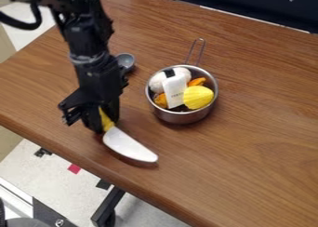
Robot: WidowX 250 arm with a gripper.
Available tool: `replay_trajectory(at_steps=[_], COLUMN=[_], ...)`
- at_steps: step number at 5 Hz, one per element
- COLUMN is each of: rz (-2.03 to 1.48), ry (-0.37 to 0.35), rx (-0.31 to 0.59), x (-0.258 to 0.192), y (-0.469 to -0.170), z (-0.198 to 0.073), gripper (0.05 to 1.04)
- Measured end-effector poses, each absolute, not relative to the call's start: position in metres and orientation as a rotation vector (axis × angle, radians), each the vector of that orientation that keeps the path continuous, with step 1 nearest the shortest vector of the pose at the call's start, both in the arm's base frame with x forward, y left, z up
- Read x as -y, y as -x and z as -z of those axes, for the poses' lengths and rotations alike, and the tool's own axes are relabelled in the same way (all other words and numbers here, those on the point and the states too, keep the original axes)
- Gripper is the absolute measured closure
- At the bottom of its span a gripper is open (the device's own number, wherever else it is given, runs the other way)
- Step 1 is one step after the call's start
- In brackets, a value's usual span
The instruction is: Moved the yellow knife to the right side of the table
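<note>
Toward the table's left front edge, the black gripper (99,122) hangs down, shut on the yellow handle of the knife (129,146). Part of the handle is hidden by the gripper. The pale blade points toward the lower right, with a dark shadow just under it; whether it touches the wood cannot be told. The brown wooden table (248,147) extends to the right of the knife.
A metal pot (180,117) with a wire handle stands right of the gripper, holding a yellow piece, a white block and other toy food. A small grey spoon-like item (126,61) lies behind the arm. The table's front edge runs close below the knife.
</note>
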State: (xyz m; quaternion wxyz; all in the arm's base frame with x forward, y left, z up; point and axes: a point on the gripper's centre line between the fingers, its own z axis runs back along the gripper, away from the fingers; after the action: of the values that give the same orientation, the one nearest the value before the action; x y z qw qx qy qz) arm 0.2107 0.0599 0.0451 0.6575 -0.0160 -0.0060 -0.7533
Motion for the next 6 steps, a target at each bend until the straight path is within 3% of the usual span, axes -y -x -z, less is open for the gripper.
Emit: replay_trajectory(at_steps=[3,5,6], rz=[1.278,0.838,0.643], ry=[0.210,0.200,0.194], rx=[0.069,0.098,0.093], x=[0.011,0.078,0.108], y=[-0.219,-0.247,-0.258], z=[-0.096,-0.106,-0.090], gripper=[0.731,0.731,0.731])
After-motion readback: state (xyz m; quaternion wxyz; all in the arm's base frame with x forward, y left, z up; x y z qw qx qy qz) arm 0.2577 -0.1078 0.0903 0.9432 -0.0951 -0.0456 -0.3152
